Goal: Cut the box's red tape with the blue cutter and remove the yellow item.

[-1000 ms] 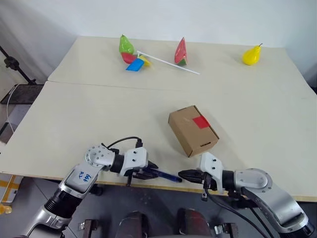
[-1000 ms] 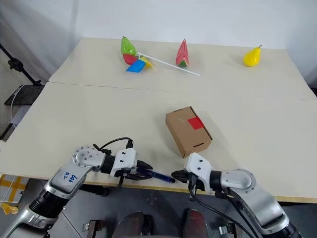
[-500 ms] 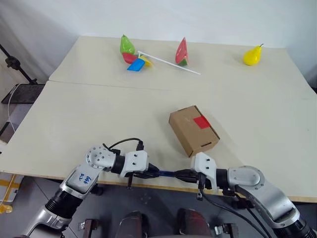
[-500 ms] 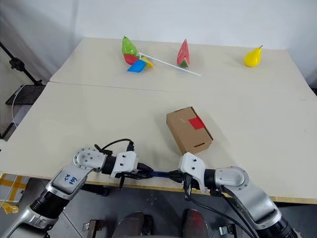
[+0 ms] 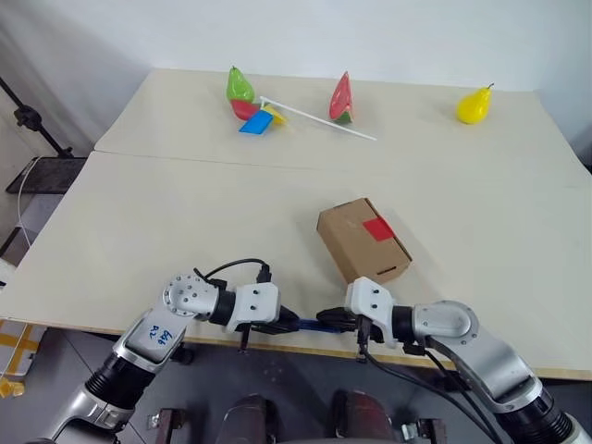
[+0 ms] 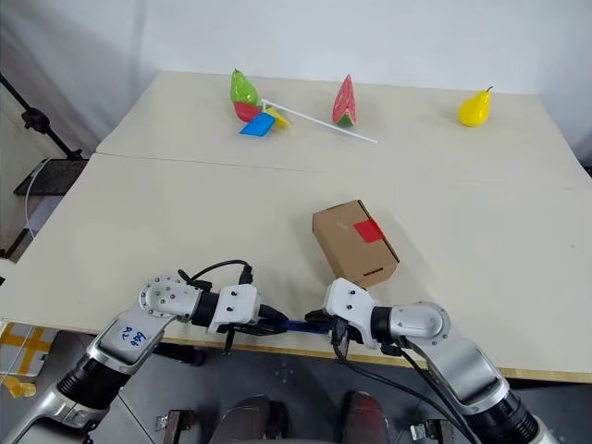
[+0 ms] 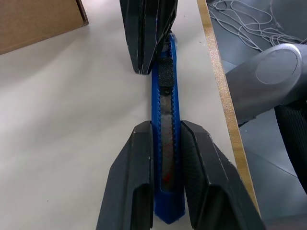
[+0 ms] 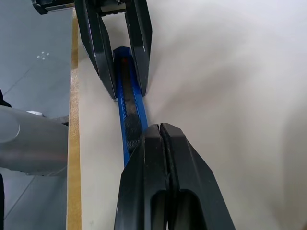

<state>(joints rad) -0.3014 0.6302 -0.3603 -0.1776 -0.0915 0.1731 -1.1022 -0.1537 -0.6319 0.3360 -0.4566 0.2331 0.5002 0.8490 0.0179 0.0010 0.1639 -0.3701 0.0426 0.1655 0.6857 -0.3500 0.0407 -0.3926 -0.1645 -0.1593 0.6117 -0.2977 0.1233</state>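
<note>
Left gripper (image 7: 165, 143) clamped on cutter (image 7: 165, 110), held level over table (image 5: 166, 213) front edge. Right gripper (image 8: 163, 132) pinched together, tips touching cutter's slider end. Box (image 5: 363, 239) beyond, tape (image 5: 376, 228) uncut.

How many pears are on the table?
2. The green pear stands at the far left of the table, beside the pinwheel. The yellow pear stands at the far right. None seems hidden.

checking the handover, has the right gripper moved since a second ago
Yes. The right gripper has slid along the table edge toward the left gripper, now over the blue cutter where it passes the box.
</note>
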